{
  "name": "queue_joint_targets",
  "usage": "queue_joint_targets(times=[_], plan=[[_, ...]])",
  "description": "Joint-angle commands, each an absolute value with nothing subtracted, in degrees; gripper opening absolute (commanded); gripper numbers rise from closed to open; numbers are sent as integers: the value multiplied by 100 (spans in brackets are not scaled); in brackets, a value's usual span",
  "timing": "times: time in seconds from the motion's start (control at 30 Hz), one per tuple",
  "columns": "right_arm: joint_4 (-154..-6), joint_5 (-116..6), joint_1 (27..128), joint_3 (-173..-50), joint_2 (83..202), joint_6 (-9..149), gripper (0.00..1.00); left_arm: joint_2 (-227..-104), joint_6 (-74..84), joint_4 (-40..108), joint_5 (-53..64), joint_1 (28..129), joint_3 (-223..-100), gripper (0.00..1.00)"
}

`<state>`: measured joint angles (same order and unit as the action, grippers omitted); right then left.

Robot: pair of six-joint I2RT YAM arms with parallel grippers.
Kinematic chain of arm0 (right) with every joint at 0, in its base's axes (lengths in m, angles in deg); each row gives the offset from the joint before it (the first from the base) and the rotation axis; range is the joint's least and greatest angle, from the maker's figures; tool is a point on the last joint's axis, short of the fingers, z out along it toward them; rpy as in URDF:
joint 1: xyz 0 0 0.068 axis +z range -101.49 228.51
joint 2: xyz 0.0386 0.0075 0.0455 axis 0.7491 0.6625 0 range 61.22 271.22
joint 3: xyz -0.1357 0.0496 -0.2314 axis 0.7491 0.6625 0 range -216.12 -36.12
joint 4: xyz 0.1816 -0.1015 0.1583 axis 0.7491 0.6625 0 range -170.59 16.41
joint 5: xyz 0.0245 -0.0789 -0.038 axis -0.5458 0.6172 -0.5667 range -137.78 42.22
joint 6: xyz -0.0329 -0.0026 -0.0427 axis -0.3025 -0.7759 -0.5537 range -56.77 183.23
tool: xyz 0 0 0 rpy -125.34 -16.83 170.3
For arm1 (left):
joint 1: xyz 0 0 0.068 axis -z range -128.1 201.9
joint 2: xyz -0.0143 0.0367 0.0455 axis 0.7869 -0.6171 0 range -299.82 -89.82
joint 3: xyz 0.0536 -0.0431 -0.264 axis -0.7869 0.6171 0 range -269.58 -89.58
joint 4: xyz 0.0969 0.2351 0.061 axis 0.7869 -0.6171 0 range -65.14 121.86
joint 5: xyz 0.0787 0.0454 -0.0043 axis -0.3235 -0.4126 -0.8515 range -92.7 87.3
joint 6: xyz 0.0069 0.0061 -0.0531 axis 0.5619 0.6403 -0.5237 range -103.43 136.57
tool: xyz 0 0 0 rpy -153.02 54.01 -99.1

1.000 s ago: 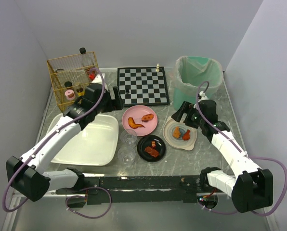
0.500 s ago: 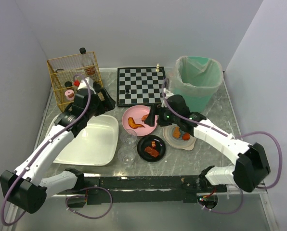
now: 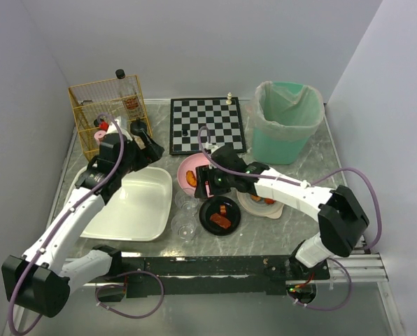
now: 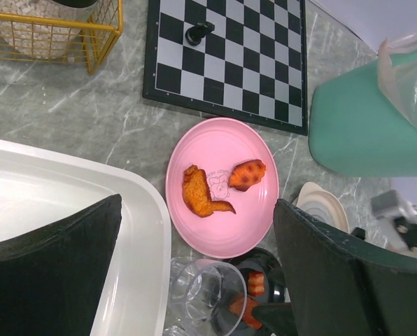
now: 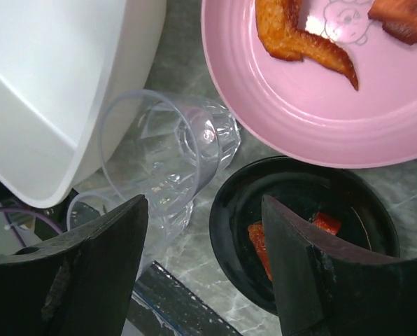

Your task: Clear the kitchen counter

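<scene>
Kitchen counter (image 3: 278, 234) flat, long axis left-right. Left jaws spread, empty; right jaws spread, empty.

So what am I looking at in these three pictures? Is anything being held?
You see two robot arms bolted at the table's edge, the left arm and right arm. One picture looks down from above; the other two come from cameras on each wrist, where the black shapes are claw fingers. On the marble counter sit a pink plate with fried pieces, a black plate, clear glasses, a white tub, a chessboard, a green bin and a wire basket. The left claw and right claw are both open, holding nothing.
</scene>
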<state>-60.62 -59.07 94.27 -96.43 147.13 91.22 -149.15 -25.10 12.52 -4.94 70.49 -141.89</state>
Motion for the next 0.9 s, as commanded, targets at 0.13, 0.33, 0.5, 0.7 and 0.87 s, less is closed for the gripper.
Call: queue_joint_targets(times=[0.13, 0.33, 0.5, 0.7, 0.87], plan=[[-5967, -5446, 9641, -10282, 15377, 9048, 67, -14651, -2561, 1542, -445, 7018, -14143, 93], [-5923, -5279, 9729, -10580, 15763, 9030, 60, -14668, -2518, 1551, -437, 6983, -14108, 93], [-5747, -5103, 9896, -10783, 15992, 8933, 52, -14703, -2491, 1577, -428, 6930, -14073, 92], [-5686, -5059, 9914, -10792, 16028, 8916, 34, -14730, -2465, 1630, -349, 6834, -14056, 92], [-5651, -5120, 9914, -10827, 16001, 8846, 19, -14765, -2474, 1700, -323, 6807, -14047, 91]])
